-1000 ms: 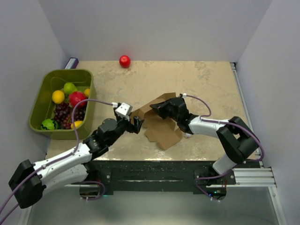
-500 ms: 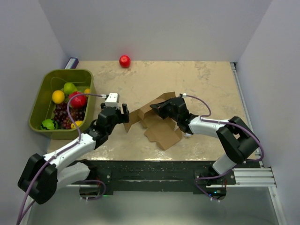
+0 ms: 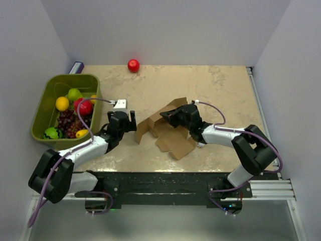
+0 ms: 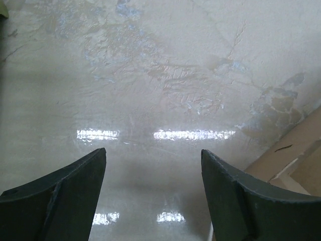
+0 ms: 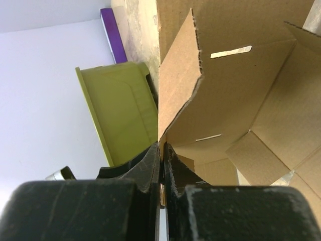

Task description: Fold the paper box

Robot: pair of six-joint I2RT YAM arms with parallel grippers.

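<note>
One flap of paper box pinched in right gripper; left gripper gaping, empty, just left of box.

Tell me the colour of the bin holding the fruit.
The bin is yellowish green, clearest in the top external view.

Brown paper box lies half-folded, flaps raised, mid-table.

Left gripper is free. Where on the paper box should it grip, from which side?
Probably the left flap of the paper box, at its free edge, from the green bin side. It looks raised off the table, faces the open left gripper, and is thin enough to straddle; the right gripper pinches a flap further right.
</note>
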